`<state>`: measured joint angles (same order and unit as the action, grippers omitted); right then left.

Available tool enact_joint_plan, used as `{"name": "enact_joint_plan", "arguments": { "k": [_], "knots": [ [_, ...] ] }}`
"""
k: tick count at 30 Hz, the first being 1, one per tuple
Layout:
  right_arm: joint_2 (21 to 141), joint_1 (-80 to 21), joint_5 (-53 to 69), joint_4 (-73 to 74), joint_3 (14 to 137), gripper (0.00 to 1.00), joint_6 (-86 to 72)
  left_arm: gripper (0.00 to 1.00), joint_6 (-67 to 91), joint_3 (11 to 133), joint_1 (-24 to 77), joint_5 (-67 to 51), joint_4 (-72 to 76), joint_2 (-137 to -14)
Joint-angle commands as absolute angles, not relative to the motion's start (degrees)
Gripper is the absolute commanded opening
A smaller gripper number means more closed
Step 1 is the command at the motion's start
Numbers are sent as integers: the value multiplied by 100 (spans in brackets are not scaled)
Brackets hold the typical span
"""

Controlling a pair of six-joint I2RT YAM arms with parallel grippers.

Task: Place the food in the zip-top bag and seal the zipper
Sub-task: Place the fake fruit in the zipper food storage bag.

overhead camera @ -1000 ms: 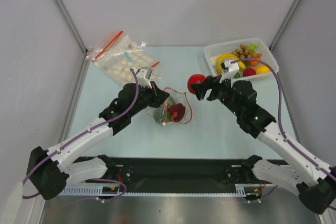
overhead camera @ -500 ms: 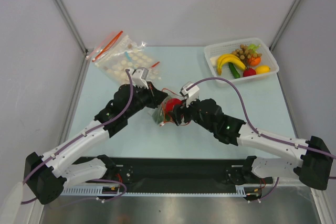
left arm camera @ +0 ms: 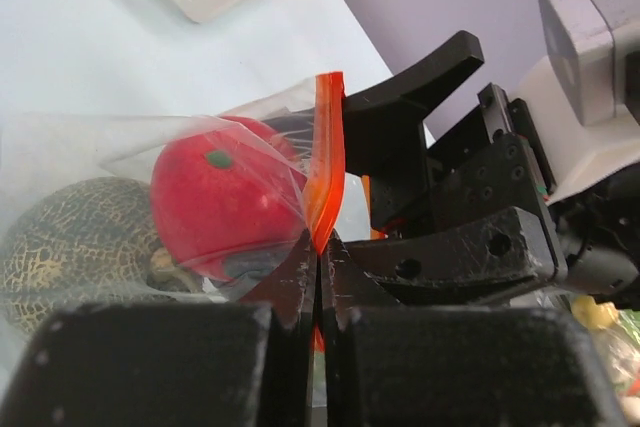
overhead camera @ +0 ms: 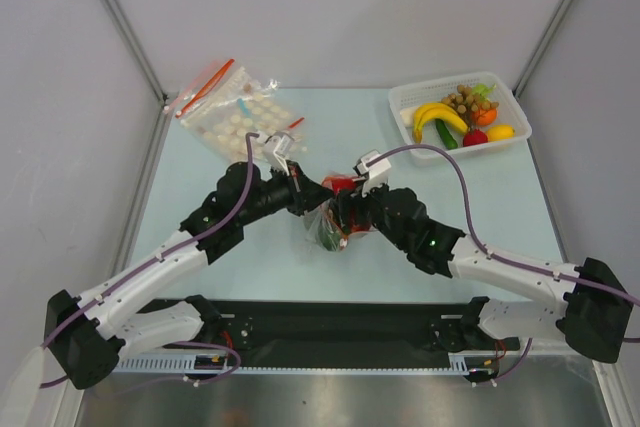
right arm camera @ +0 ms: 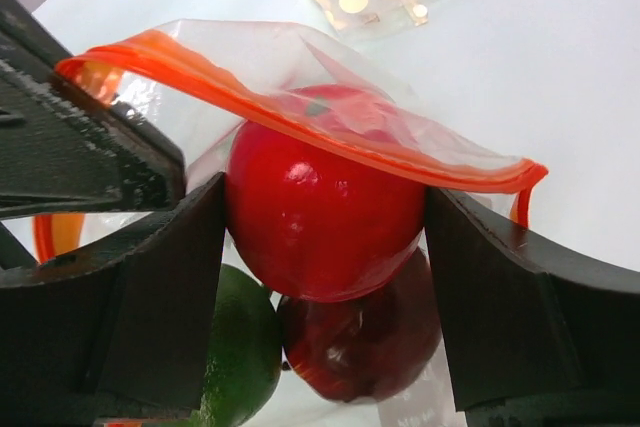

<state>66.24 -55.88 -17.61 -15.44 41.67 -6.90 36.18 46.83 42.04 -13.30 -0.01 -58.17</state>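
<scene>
- The zip-top bag [overhead camera: 326,233] is seen at the centre of the top view, on the pale table [overhead camera: 520,182], between the two arms.
- Its zipper [right arm camera: 300,107], an orange-red strip, is pinched by the fully closed left gripper [left arm camera: 320,272]. The strip is raised on edge there and the mouth stands open.
- A shiny red round fruit [right arm camera: 325,207] is clasped by the right gripper [overhead camera: 347,209], whose fingers are spread wide and pressed to its two sides.
- The fruit is seen right at the bag's mouth, with the upper lip and clear film draped over its top.
- Inside the bag, a dark red piece [right arm camera: 360,347] and a green ball [right arm camera: 245,362] are seen under the fruit. A rough grey-green ball [left arm camera: 70,237] is seen through the film at the lower left of the left wrist view.
- A white basket [overhead camera: 398,105] with bananas [overhead camera: 435,115] is set at the upper right of the top view, and disc-patterned bags [overhead camera: 235,112] are laid at the upper left.
</scene>
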Motion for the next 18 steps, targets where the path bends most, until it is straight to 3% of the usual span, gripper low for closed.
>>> {"name": "enact_joint_plan", "arguments": {
  "k": [1,3,6,7,18],
  "knots": [
    [6538,-5511,-1977,-2102,4201,40,-773,2,3823,4983,4245,-1793,431,-5652],
    [6705,-5502,-1934,-2013,4306,43,-791,3,3823,4966,4245,-1749,422,-5651],
    [6908,-5554,-1907,-1942,4368,71,-844,3,3814,4957,4219,-1617,378,-5695],
    [6900,-5589,-1925,-1942,4351,86,-844,3,3823,4940,4184,-1608,378,-5721],
    [5714,-5757,-2311,-696,4614,91,-1529,2,3920,4729,3718,-1415,404,-5740]
  ]
}}
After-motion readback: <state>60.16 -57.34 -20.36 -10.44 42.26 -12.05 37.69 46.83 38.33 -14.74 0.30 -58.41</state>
